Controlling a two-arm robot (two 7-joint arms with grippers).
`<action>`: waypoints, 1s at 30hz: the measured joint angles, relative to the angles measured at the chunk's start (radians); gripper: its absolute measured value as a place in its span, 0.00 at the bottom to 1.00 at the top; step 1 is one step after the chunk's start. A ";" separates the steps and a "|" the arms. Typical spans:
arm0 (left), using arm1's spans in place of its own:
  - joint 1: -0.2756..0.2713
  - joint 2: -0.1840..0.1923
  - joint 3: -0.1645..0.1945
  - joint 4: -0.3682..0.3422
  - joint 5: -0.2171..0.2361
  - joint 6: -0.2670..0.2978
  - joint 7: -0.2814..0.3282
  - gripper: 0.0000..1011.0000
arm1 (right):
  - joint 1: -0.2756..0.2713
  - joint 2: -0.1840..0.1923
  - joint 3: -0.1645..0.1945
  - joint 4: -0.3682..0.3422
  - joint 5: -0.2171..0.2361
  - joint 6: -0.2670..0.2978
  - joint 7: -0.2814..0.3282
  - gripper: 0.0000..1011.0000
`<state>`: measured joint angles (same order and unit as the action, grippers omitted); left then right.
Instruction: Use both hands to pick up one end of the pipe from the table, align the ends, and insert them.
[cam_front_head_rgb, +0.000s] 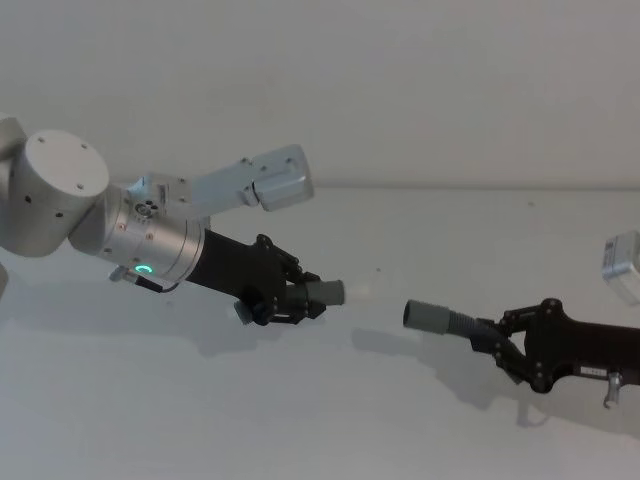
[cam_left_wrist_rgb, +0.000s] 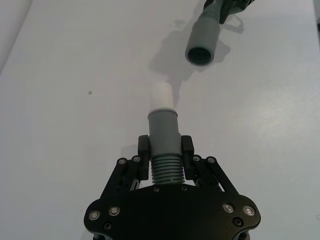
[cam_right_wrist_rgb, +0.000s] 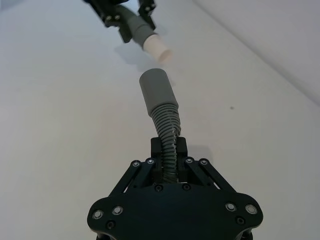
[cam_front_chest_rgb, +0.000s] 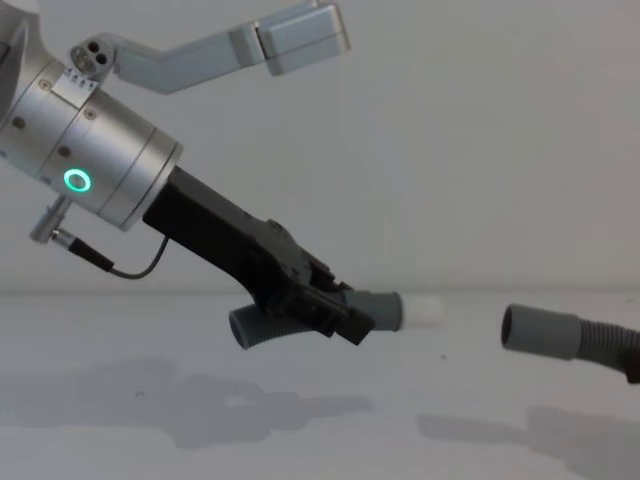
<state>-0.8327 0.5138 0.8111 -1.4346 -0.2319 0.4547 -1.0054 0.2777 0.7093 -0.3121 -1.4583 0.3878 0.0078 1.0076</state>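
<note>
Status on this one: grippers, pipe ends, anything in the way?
Left gripper shut on short piece, right gripper shut on long piece, both raised. White tip faces socket, apart, not inserted. Nothing between them.

table (cam_front_head_rgb: 200, 430) | matte white, flat | small dark speck (cam_front_head_rgb: 378, 268) on it

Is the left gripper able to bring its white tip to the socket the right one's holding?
Probably yes: the white tip held by the left gripper faces the socket in the right gripper, with only open air between them.
</note>
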 joint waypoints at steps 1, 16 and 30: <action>-0.002 -0.001 0.001 0.002 -0.001 -0.004 -0.004 0.35 | 0.000 0.003 -0.002 0.000 -0.001 -0.003 0.003 0.14; -0.036 -0.027 0.033 0.047 -0.028 -0.057 -0.070 0.35 | -0.004 0.023 -0.031 -0.018 -0.016 -0.015 0.012 0.14; -0.053 -0.032 0.057 0.066 -0.046 -0.067 -0.107 0.35 | 0.003 0.023 -0.045 -0.020 -0.019 0.002 -0.013 0.14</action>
<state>-0.8852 0.4813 0.8681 -1.3688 -0.2775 0.3876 -1.1125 0.2808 0.7328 -0.3571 -1.4784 0.3689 0.0095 0.9942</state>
